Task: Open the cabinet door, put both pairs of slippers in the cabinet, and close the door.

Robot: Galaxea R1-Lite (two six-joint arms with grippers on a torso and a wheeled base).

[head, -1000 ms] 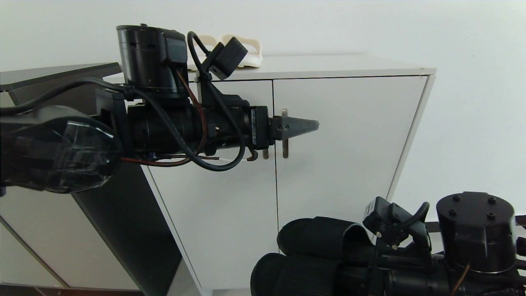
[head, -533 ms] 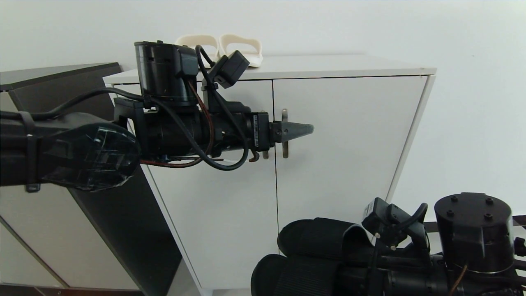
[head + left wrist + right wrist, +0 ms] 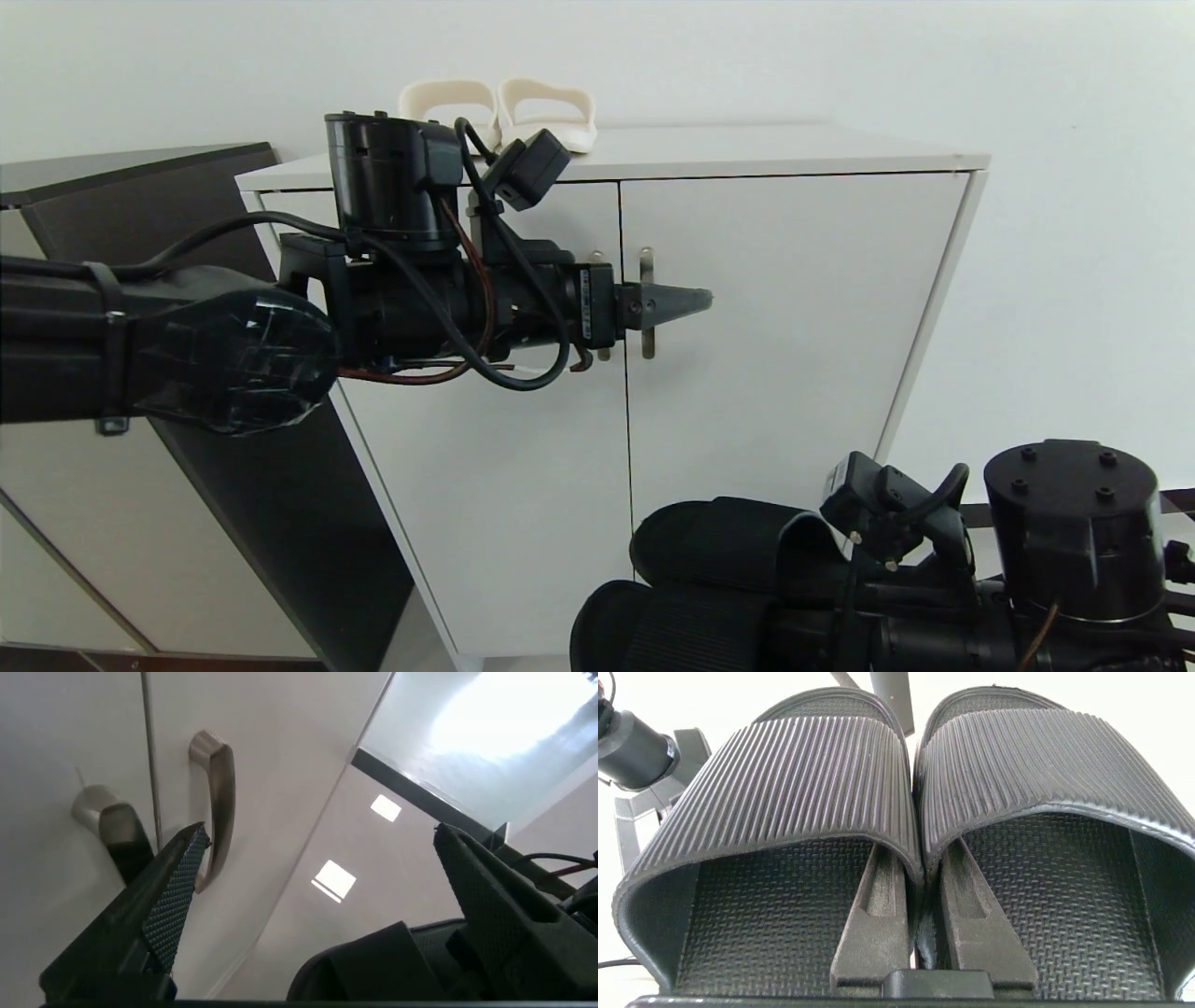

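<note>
The white cabinet (image 3: pixel 784 308) has both doors shut. My left gripper (image 3: pixel 695 301) hangs open just in front of the right door's metal handle (image 3: pixel 646 266), level with its middle. In the left wrist view the handle (image 3: pixel 217 803) lies close to one finger (image 3: pixel 173 901) of the gripper (image 3: pixel 318 840), not between the fingers. A cream pair of slippers (image 3: pixel 499 105) sits on the cabinet top. Low on the right, my right gripper (image 3: pixel 920 919) is shut on the black pair of slippers (image 3: pixel 719 569), one finger (image 3: pixel 873 919) inside each slipper (image 3: pixel 785 812), pinching their inner walls together.
The left door's handle (image 3: pixel 105 821) sits beside the centre seam. A dark grey unit (image 3: pixel 140 177) stands against the cabinet's left side. A plain white wall (image 3: pixel 1074 233) runs behind and to the right of the cabinet.
My left arm has dropped a little and shifted slightly right, uncovering the cream slippers on top. The right arm with the black slippers has stayed put.
</note>
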